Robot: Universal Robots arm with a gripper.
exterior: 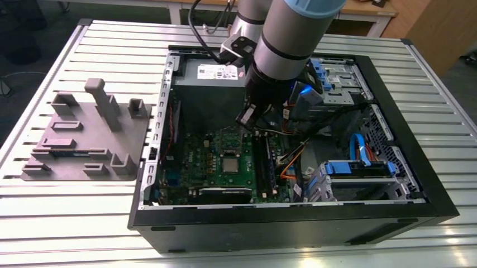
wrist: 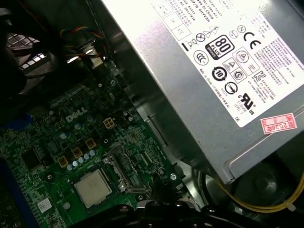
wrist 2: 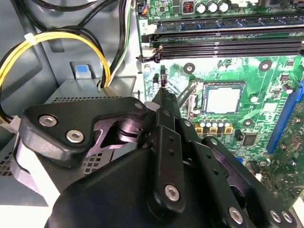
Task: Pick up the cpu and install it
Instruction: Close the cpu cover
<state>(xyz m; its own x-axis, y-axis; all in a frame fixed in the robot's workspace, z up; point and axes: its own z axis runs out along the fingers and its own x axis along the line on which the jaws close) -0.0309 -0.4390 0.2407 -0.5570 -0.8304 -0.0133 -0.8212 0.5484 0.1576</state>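
— Where does everything sit, left to right?

— On the exterior view's left you have the grey fixture block (exterior: pixel 82 139) on the slatted surface (exterior: pixel 60 223), well apart from the work. Next comes the open computer case (exterior: pixel 298 223), and inside it the green motherboard (exterior: pixel 201 162). The cpu (exterior: pixel 232 164) lies flat in its socket (wrist 2: pixel 202 97) near the middle of that board. You see it in both wrist views (wrist 2: pixel 222 99) (wrist: pixel 93 186) too, silvery top up.

— And the claw?

— Your claw (exterior: pixel 252 118) hangs above the board, near the power supply (exterior: pixel 212 72) and off to one side of the cpu, not touching it. In the second wrist view its fingers (wrist 2: pixel 164 123) look pressed together with nothing between them.

— What could go wrong?

— Judging from this, two things. Fingers closed like that can't straddle the chip. Brought down on it, they would press on the lid or knock it askew and risk the contacts beneath. And to the exterior view's right of the claw, the orange and yellow cables (exterior: pixel 289 164) lie close, with the memory slots (exterior: pixel 262 159) just beside the socket. A sideways drift could snag a wire or clip a latch.
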